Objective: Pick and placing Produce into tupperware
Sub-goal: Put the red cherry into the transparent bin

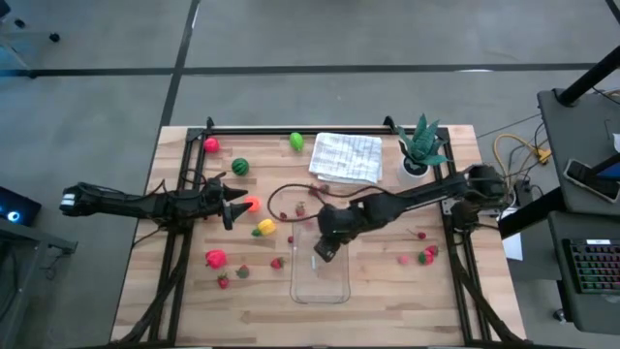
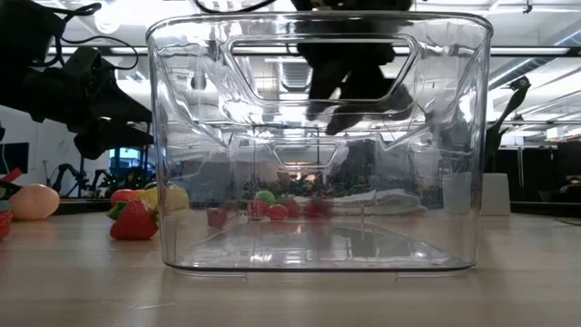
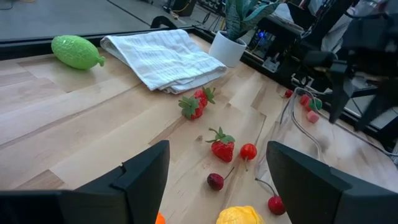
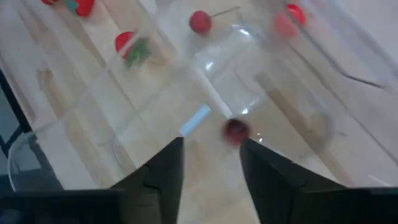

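My right gripper (image 4: pixel 211 158), fingers narrowly apart over the container (image 1: pixel 320 271), drops a light, hard, rolly cherry (image 4: pixel 236 130); pinch its round body.

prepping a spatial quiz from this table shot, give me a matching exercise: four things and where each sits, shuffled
Things:
1. white folded cloth
2. potted plant
3. striped dark-green melon
4. clear container

Places:
A. near edge, under the right tool
B. far right corner
C. far edge, middle, beside the lime-green fruit
D. left half, by the left arm

Pairs: 1-C, 2-B, 3-D, 4-A
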